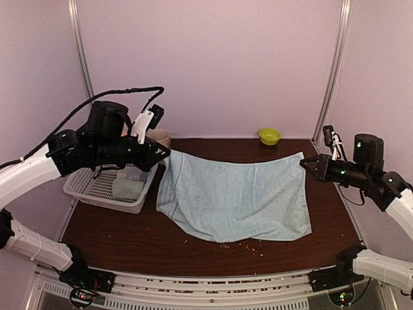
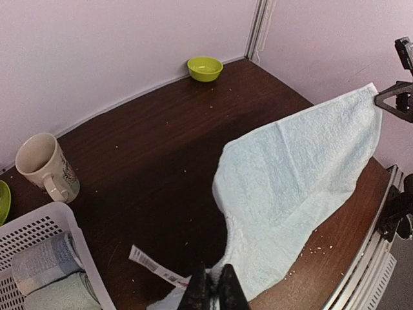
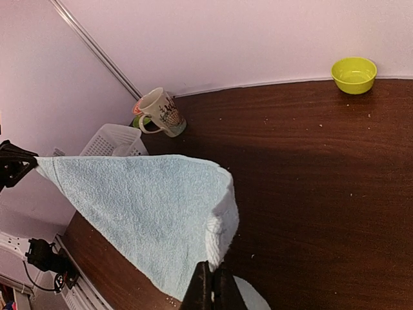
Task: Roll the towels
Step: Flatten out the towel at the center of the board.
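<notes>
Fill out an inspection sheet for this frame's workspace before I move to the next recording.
Surface: dark wooden table, crumbs scattered near the front edge.
Job's things: light blue towel stretched between both grippers, lower part draped on the table; folded towels in the white basket at left.
Clutter: mug and yellow-green bowl by the back wall.
Grippers: left gripper and right gripper each shut on a far towel corner.
Cables: black cable looping above the left arm.
Surroundings: pale walls, metal corner posts.
</notes>
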### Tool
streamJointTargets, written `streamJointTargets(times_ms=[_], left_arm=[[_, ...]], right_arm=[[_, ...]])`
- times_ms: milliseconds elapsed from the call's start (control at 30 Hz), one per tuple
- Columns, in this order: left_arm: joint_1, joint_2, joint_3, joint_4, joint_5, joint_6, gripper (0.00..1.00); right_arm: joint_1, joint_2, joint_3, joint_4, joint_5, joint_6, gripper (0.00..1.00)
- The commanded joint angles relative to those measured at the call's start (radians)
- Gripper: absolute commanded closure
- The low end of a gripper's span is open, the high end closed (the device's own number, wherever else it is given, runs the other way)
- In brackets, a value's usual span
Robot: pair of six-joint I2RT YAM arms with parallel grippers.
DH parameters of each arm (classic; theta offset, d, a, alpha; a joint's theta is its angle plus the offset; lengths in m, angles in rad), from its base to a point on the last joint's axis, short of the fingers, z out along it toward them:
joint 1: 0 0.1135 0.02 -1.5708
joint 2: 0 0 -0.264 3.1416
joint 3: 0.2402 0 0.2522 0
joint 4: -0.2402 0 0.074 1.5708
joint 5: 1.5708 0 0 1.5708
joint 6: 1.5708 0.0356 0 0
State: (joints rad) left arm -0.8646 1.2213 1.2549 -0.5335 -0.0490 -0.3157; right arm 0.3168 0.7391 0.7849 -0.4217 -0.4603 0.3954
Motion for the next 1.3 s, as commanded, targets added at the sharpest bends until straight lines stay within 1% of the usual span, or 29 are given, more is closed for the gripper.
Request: streamJointTargets(times_ms=[0,67,167,267,433,467,533,633,733,800,867,1000,1133,1267], left_arm=[[0.004,-0.02,-0.11,0.065,0.046,-0.045,1.0],[0.004,-0.007,-0.221,0.124,0.066,-0.105,1.0],[0.004,0.047,-0.333,0.202,0.111,-0.174,1.0],[0.002,0.114,-0.363,0.244,0.14,-0.197,1.0],[-0.004,0.183,-0.338,0.229,0.136,-0.176,1.0],[-0.004,0.187,-0.333,0.226,0.134,-0.17,1.0],[-0.004,0.197,-0.326,0.221,0.128,-0.159,1.0],[-0.004,0.208,-0.322,0.218,0.127,-0.15,1.0],[-0.004,0.222,-0.319,0.219,0.132,-0.148,1.0],[-0.004,0.229,-0.322,0.219,0.133,-0.148,1.0],[-0.005,0.231,-0.327,0.219,0.133,-0.146,1.0],[-0.004,0.233,-0.33,0.219,0.131,-0.14,1.0],[-0.005,0.237,-0.328,0.219,0.132,-0.138,1.0],[-0.004,0.24,-0.33,0.218,0.133,-0.135,1.0]], right_arm=[[0.008,-0.029,-0.11,0.014,-0.076,0.01,1.0],[0.015,-0.051,-0.238,0.042,-0.078,0.047,1.0],[0.029,-0.056,-0.363,0.08,-0.084,0.109,1.0],[0.046,-0.042,-0.421,0.106,-0.071,0.149,1.0],[0.051,0.003,-0.403,0.077,-0.039,0.153,1.0],[0.051,0.015,-0.394,0.065,-0.031,0.153,0.97],[0.051,0.043,-0.378,0.05,-0.015,0.159,0.82],[0.051,0.078,-0.362,0.05,0.016,0.192,0.66],[0.051,0.109,-0.36,0.066,0.059,0.232,0.57],[0.05,0.126,-0.352,0.047,0.111,0.249,0.51],[0.047,0.142,-0.349,0.038,0.15,0.263,0.48],[0.034,0.179,-0.347,0.035,0.161,0.284,0.48],[0.025,0.209,-0.352,0.056,0.165,0.3,0.55],[0.021,0.233,-0.352,0.071,0.166,0.313,0.57]])
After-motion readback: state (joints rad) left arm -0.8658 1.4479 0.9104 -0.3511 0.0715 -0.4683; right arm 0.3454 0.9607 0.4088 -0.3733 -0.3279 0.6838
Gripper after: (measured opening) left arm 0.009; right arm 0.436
